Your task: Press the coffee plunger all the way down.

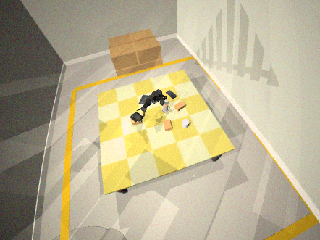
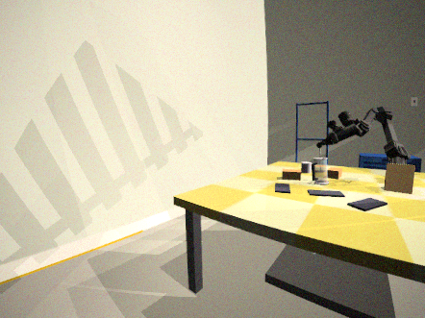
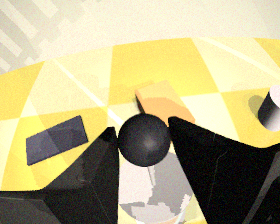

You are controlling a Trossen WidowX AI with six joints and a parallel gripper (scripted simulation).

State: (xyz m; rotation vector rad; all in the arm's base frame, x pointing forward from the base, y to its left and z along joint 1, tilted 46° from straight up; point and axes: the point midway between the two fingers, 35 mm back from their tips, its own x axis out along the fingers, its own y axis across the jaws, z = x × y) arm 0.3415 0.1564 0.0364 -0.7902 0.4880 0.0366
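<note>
The plunger knob [image 3: 144,140], a dark ball, sits pinched between my two black fingers in the wrist view, so the gripper [image 3: 144,150] is clamped on it. Below the knob I see the press body [image 3: 153,203], pale and see-through, upright on the table. From the exterior view the coffee press [image 2: 320,170] stands upright toward the far side of the yellow checkered table [image 2: 269,218], with the gripper [image 2: 320,143] above it, a thin rod running down into the lid.

Around it: an orange block [image 2: 291,174] just beside the press on one side, another orange block [image 2: 335,173] on the other, and a small white cylinder [image 2: 306,166] near behind. Three dark flat tiles [image 2: 326,192] lie on the table nearer the camera. A brown box [image 2: 399,178] stands by the arm base [image 2: 395,151].

In the top view the arm [image 1: 150,101] reaches over the press [image 1: 165,106]; a cardboard box [image 1: 135,51] sits on the floor beyond the table.
</note>
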